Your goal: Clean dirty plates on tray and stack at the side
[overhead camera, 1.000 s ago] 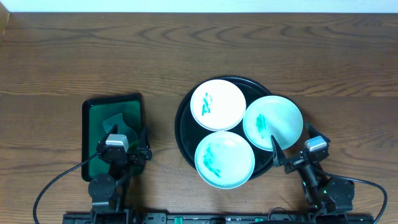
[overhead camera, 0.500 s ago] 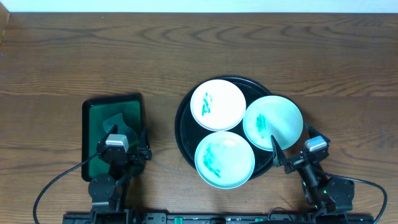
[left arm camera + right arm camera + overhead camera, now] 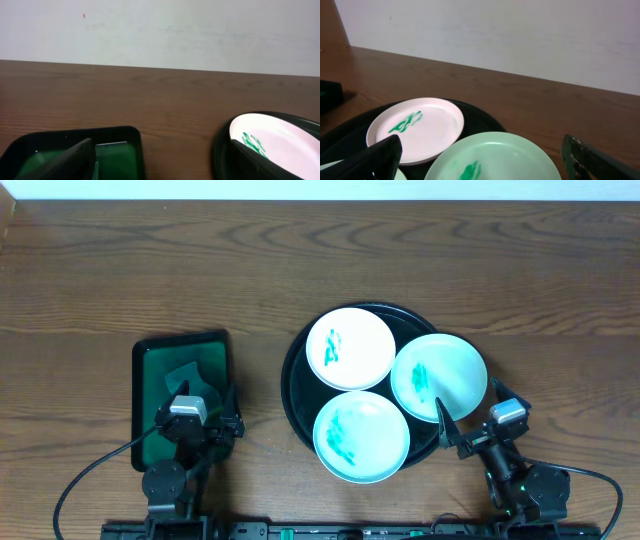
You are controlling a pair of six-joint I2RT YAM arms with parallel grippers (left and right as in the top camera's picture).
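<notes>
1. I see the tray (image 3: 291, 385) right of centre on the table (image 3: 150, 270), with all three plates (image 3: 361, 436) lying flat on it, none stacked.
2. The far plate (image 3: 350, 347) is white with a small green smear left of its middle.
3. The right plate (image 3: 440, 375) is pale mint with a smear near its middle. Its outer edge reaches over the tray rim.
4. The near plate (image 3: 365, 442) is mint and carries the widest smear, on its left half.
5. The plates crowd together, edges meeting. I cannot tell which edge lies over which.
6. My left gripper (image 3: 208, 398) sits at the near right corner of the green tray (image 3: 150, 380), well apart from the plates. Its fingers are spread wide and hold nothing.
7. My right gripper (image 3: 468, 408) sits just beside the right plate's near edge, fingers spread and holding nothing. On its wrist camera that plate lies low between the fingers, with the far plate behind it.
</notes>
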